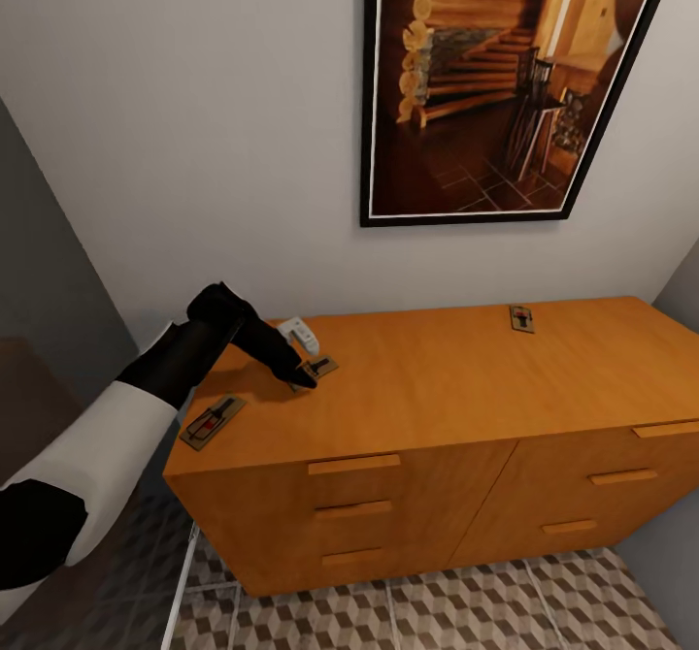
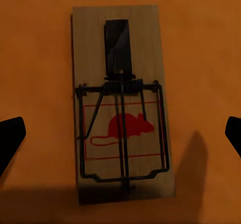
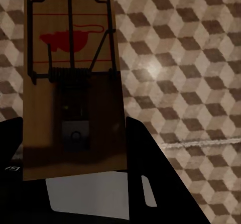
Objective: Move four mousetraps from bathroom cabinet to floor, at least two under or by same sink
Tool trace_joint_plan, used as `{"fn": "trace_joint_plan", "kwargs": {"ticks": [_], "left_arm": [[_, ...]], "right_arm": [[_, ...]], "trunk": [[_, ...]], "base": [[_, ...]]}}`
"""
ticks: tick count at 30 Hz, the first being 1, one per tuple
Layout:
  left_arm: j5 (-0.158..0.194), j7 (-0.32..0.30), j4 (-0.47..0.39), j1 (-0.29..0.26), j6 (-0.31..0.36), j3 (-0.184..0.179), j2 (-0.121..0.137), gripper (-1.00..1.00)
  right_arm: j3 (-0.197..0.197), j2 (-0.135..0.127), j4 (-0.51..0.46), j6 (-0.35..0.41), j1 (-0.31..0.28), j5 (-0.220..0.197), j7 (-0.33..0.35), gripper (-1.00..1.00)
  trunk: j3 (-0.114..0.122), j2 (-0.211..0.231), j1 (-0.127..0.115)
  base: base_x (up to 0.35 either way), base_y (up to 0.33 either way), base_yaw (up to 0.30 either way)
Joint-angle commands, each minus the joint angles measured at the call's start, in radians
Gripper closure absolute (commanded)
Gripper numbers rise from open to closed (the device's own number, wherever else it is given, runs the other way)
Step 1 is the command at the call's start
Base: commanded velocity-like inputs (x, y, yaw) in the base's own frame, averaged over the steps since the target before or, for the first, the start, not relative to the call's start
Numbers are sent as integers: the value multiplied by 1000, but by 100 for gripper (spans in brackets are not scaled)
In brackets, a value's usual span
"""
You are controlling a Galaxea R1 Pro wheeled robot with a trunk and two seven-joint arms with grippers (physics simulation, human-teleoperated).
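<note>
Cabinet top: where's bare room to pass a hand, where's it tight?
The cabinet top is bare across the middle, between the mousetrap under the left tool and the far trap near the wall, and along the front edge toward the right end. It is crowded at the left end: front-corner trap, white object and arm.

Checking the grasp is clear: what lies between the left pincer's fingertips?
In the left wrist view, a mousetrap lies flat on the cabinet top between them, untouched.
</note>
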Motion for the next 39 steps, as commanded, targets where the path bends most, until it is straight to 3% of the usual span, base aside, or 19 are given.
{"fn": "trace_joint_plan", "kwargs": {"ticks": [1, 7, 39], "left_arm": [[-9, -10, -1, -1, 9, -4, 0, -100], [-9, -10, 0, -1, 9, -24, 0, -100], [-11, -9, 13, -1, 10, -38, 0, -100]], "right_arm": [[8, 0, 1, -4, -1, -11, 4, 100], [8, 0, 1, -4, 0, -11, 4, 100], [8, 0, 2, -4, 0, -11, 4, 100]], "trunk": [[-1, 0, 0], [-1, 0, 0], [-1, 0, 0]], "base": [[0, 0, 0], [0, 0, 0], [0, 0, 0]]}}
